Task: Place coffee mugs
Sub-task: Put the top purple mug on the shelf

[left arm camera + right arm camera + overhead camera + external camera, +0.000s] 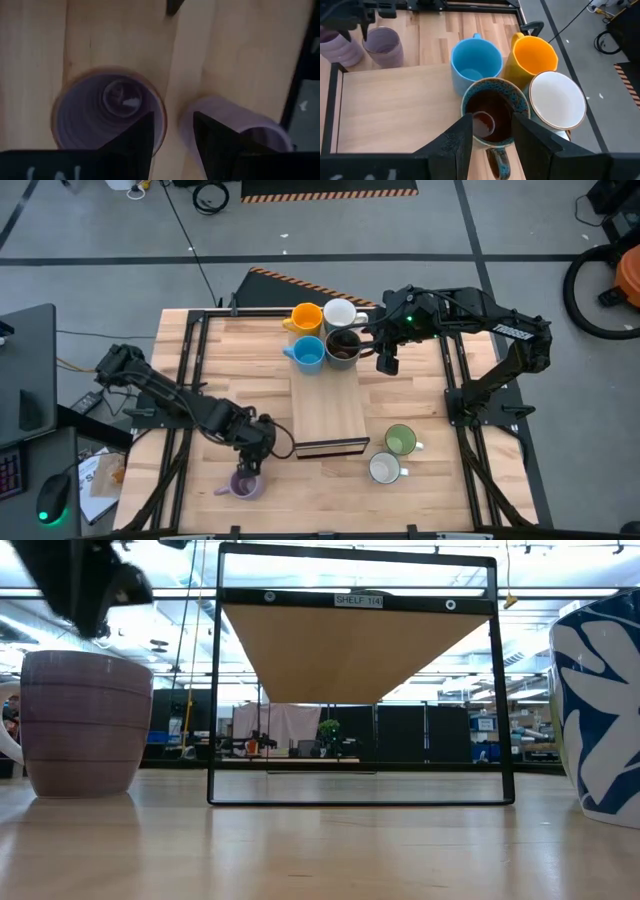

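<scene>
Two lavender mugs (107, 112) (235, 130) are side by side on the table near its front left, one upright and one lying on its side. My left gripper (172, 135) hangs open just above them, pointing down over the gap between them; in the low view it (85, 585) is clear of the mug's rim (85, 655). On the far end of the raised wooden board (328, 415) stand an orange mug (532, 57), a light blue mug (475, 60), a white mug (557, 100) and a dark brown mug (492, 112). My right gripper (492, 122) is open beside the brown mug, its handle (500, 162) between the fingers.
A light green mug (400, 440) and a white mug (385, 468) stand on the table near the board's front right corner. The black shelf frame (360, 800) carries the board above the table. Black rails (185, 380) run along both table sides.
</scene>
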